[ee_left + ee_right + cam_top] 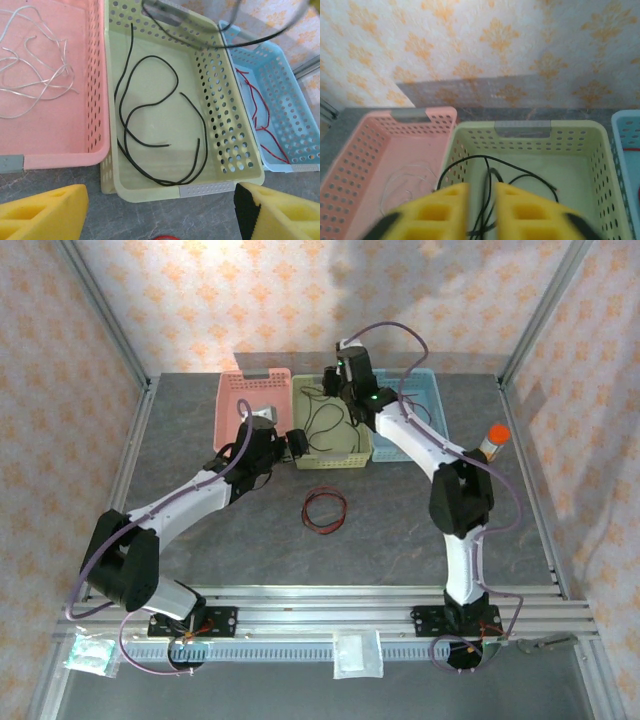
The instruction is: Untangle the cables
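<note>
Red cable (165, 237) cut off by bottom edge.

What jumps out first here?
Three baskets along the far edge, colour-sorted: white cables in the pink basket, black cables in the green basket, red cables in the blue basket. A red-and-black coil lies on the table in front; the right gripper hangs over the green basket.

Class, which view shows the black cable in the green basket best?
Left wrist view: the black cable lies unobstructed in the green basket. The top view shows it small; the right wrist view shows part, behind the right claw.
</note>
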Tool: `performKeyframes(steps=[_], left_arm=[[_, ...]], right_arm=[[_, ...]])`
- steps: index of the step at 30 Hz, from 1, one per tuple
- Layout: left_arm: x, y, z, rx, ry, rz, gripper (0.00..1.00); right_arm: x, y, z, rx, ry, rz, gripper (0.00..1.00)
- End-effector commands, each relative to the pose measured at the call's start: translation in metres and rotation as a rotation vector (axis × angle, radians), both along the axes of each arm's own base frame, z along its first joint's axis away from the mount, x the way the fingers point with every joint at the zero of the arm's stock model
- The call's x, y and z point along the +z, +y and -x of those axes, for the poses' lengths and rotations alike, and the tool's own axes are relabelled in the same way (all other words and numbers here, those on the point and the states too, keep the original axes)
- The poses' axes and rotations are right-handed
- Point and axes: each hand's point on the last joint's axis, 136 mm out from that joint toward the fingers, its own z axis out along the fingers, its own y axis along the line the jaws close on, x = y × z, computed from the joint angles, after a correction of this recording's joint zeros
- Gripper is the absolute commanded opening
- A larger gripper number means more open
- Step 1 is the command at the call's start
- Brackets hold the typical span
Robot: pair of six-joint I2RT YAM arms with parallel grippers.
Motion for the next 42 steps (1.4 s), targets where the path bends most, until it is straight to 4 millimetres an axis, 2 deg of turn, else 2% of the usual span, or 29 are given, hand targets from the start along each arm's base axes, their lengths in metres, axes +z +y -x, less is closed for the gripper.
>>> performKeyframes(steps=[1,3,5,7,10,17,21,26,32,37,42], left_arm=[[-0.006,0.001,0.002,-0.015,0.013,-0.018,0.78],[-0.009,0.002,0.005,-0.016,0.018,-0.018,0.78],[-0.014,0.002,0.008,-0.02,0.029,-0.016,0.78],[-0.019,0.0,0.011,-0.032,0.04,-0.009,0.78],[-0.025,-0.004,0.018,-0.057,0.056,-0.009,0.78],[-0.045,-0.019,0.045,-0.102,0.101,-0.014,0.78],[-0.056,-0.018,0.066,-0.088,0.123,0.045,0.77],[-0.066,-0.001,0.093,-0.04,0.121,0.11,0.78],[-0.082,0.029,0.104,0.014,0.155,0.177,0.78],[-0.078,0.056,0.099,0.061,0.137,0.251,0.78],[-0.075,0.073,0.096,0.088,0.124,0.31,0.78]], right_arm=[[-0.001,0.003,0.001,0.025,0.033,0.03,0.37],[0.003,0.003,0.005,0.035,0.028,0.022,0.5],[0.008,0.002,0.008,0.042,0.027,0.033,0.57],[0.011,-0.001,0.014,0.049,0.03,0.046,0.57],[0.009,-0.006,0.034,0.058,0.049,0.066,0.57],[-0.011,-0.013,0.105,0.042,0.11,0.137,0.56],[-0.028,-0.02,0.139,-0.025,0.185,0.126,0.57],[-0.062,-0.023,0.176,-0.119,0.325,0.063,0.51],[-0.111,0.003,0.216,-0.171,0.505,-0.038,0.38],[-0.144,0.023,0.23,-0.177,0.586,0.029,0.38],[-0.16,0.042,0.229,-0.165,0.599,0.1,0.38]])
